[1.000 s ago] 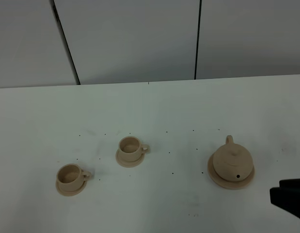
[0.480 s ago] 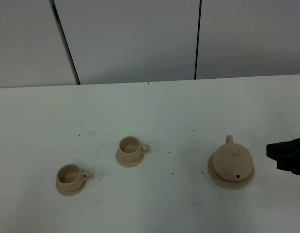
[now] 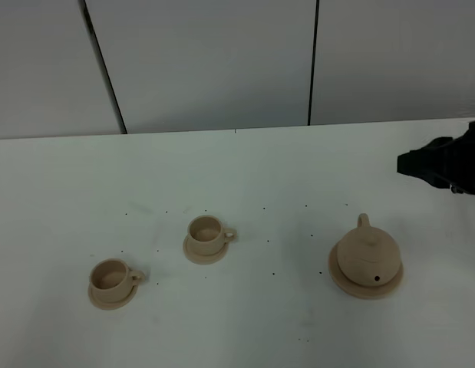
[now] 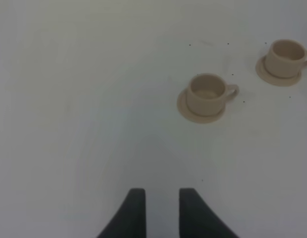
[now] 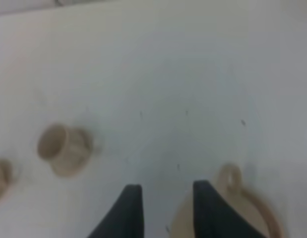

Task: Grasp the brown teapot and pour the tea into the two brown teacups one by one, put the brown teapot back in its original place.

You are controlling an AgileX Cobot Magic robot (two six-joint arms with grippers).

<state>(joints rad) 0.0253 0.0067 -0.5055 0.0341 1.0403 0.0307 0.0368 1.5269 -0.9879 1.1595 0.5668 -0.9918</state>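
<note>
The brown teapot (image 3: pixel 367 255) stands lid on upon its wide round plate (image 3: pixel 344 286) at the table's right, with its loop handle pointing to the far side. One brown teacup (image 3: pixel 206 231) on a saucer sits mid-table. The other teacup (image 3: pixel 110 277) sits nearer and further left. My right gripper (image 3: pixel 421 162) hovers at the right edge, beyond and above the teapot. In the right wrist view this gripper (image 5: pixel 165 196) is open and empty, and the teapot's handle (image 5: pixel 230 174) lies just past one finger. My left gripper (image 4: pixel 160 201) is open over bare table, short of the nearer teacup (image 4: pixel 208 94).
The white table (image 3: pixel 245 176) carries only small dark specks. Grey wall panels (image 3: pixel 214 61) rise behind its far edge. The second teacup (image 4: pixel 286 57) shows at the edge of the left wrist view, and a blurred teacup (image 5: pixel 64 146) shows in the right wrist view.
My right gripper has swept from the near right corner along the right edge to a spot beyond the teapot. The teapot and both cups have not moved.
</note>
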